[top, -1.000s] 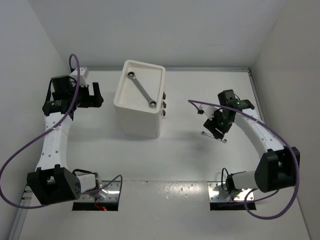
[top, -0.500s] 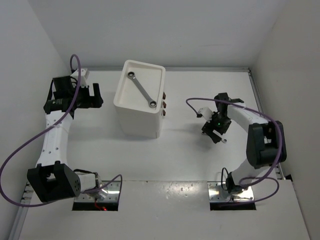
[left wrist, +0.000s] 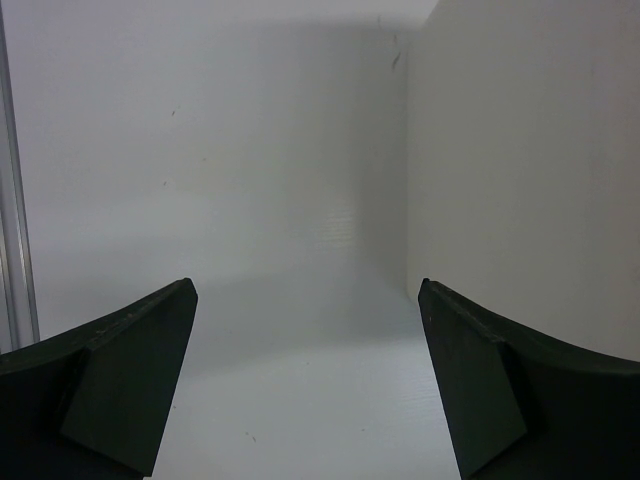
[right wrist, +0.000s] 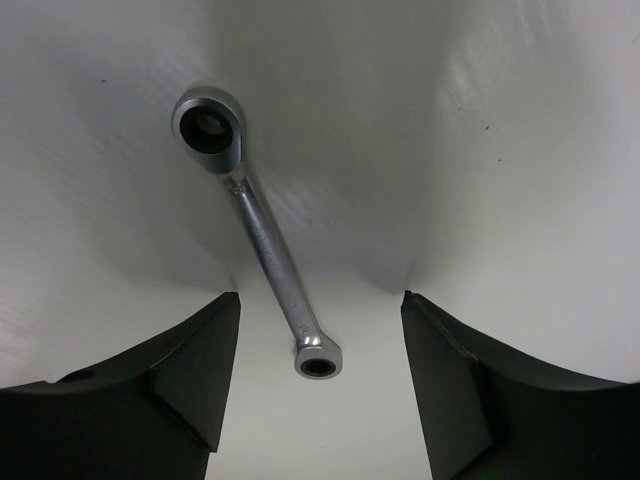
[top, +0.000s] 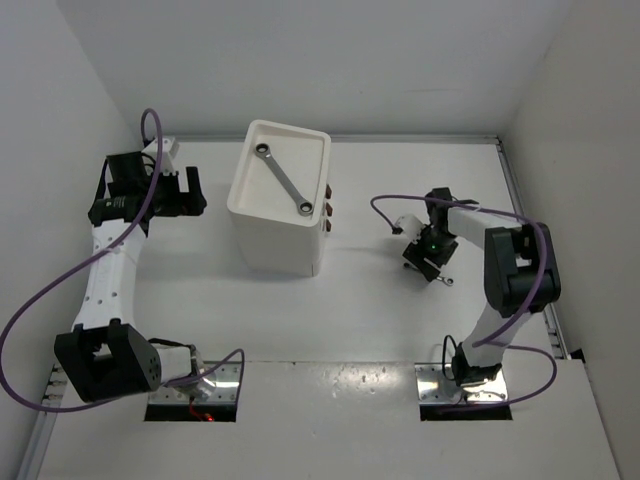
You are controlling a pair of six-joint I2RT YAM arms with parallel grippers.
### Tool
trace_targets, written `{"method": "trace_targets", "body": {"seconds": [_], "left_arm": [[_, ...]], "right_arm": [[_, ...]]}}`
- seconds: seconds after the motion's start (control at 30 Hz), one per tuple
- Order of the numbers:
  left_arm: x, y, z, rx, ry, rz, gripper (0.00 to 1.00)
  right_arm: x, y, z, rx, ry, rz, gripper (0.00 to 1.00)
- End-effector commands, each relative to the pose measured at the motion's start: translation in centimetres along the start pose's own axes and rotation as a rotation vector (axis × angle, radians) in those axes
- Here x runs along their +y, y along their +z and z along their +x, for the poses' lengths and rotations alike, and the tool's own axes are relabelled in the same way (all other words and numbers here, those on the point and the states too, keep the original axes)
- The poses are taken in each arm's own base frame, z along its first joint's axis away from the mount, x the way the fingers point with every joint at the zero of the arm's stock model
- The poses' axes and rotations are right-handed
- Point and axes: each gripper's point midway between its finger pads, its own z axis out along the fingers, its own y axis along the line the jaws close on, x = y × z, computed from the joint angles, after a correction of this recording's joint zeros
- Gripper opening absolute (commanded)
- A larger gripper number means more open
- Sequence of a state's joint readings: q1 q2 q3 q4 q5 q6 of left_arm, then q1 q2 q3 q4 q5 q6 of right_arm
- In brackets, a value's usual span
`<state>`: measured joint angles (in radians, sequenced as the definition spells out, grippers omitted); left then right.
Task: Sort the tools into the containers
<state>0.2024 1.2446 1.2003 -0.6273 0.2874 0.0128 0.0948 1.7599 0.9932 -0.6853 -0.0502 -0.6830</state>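
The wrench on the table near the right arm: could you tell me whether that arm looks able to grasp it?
Probably yes: the wrench lies flat on the table, one end between the right arm's open jaws, nothing covering it.

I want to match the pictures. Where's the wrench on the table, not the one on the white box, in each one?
Top external: wrench on the table, right of centre, mostly hidden under the right gripper.
Left wrist: not in it.
Right wrist: centre, slanting.
Shared landmark: the right gripper, above it in both.
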Motion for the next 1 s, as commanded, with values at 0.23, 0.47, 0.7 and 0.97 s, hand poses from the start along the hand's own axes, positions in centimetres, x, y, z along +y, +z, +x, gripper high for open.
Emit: {"method": "trace_targets", "body": {"seconds": [0.23,0.47,0.7,0.97], "left_arm": [[1.3,0.4,-0.1,-0.006,-0.041,-0.060,1.00],[1.3,0.5,-0.3,-0.006,-0.051,-0.060,1.00],[1.3,0.5,-0.3,-0.006,-0.051,-0.060,1.00],[1.4,0.5,-0.9,-0.015,-0.048,-0.061,1.00]], "right_arm": [[-0.8,1.5,-0.2,0.023,0.006,0.039,0.61],[-0.4,2.4,0.3,0.046,0.007,0.016,0.41],[0.0,2.7,0.1,0.054,0.000,-0.007,0.17],[0.4,1.9,-0.1,0.056,0.001,-0.035,0.00]]}}
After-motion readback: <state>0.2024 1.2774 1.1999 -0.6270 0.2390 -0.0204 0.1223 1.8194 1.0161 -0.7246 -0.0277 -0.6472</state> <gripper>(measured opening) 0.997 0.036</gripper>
